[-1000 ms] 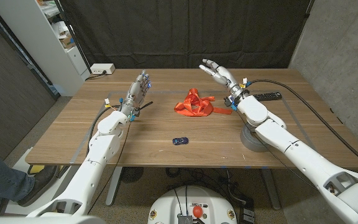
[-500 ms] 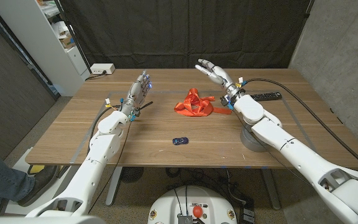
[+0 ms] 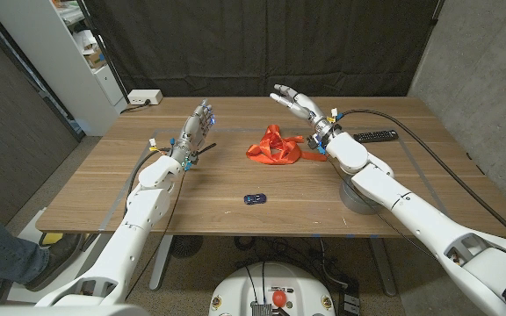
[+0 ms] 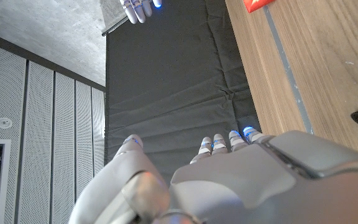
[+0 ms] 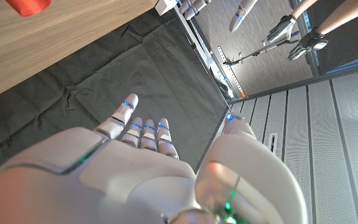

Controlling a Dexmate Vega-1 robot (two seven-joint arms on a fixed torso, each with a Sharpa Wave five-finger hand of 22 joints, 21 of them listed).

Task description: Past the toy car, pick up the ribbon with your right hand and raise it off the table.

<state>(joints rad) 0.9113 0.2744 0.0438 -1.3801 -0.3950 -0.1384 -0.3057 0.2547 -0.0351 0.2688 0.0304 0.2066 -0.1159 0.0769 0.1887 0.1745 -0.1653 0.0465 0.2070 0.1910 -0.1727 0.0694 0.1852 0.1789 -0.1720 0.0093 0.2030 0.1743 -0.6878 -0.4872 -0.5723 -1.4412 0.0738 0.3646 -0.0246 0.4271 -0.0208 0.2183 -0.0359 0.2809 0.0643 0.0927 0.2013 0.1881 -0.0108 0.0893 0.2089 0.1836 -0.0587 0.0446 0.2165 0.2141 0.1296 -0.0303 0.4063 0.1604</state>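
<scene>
Two robot hands empty, fingers spread: right robot hand raised near counter's far edge, left robot hand waiting left. Crumpled orange fabric ribbon mid-counter, beyond small blue toy car. Risk: overshooting loose loops, snagging black cable.

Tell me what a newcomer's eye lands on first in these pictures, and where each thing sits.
The crumpled orange-red ribbon stands out first, lying mid-table toward the far side. The right hand, open with fingers spread, hovers just beyond it, while the left hand is raised with its fingers extended over the table's left part. A small blue toy car sits alone nearer the front edge.
</scene>
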